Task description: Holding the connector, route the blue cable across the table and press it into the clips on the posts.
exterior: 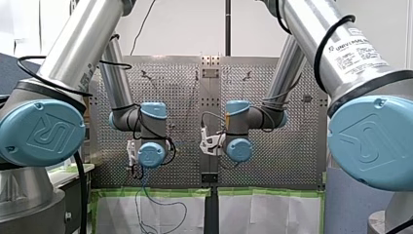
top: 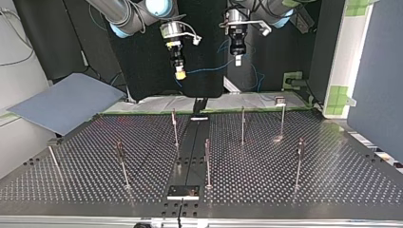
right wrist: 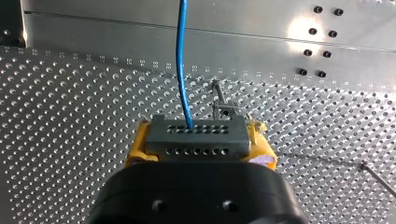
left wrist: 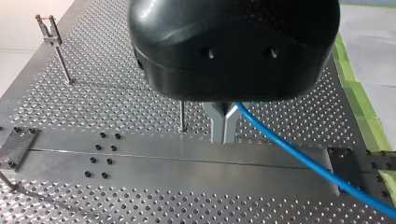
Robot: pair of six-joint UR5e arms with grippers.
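Blue cable leaves the grey connector, which my right gripper clamps between yellow pads. Only the right wrist view shows the connector's two rows of small holes, with the cable running straight ahead over the perforated table. My left gripper has its metal fingers pinched together on the cable, which comes out near their root and slants away over the table; only the left wrist view shows this grip.

The top view shows the thin posts standing across the table, well apart from the cable. In that view both grippers hang at about twelve o'clock, beyond the table's far edge, and the cable sags between them.

The front view adds slack cable looping down at about seven o'clock, below my left arm. At two o'clock a label on my right arm reads "UNIVERSAL ROBOTS". The blue joint caps bear a raised "UR" mark.
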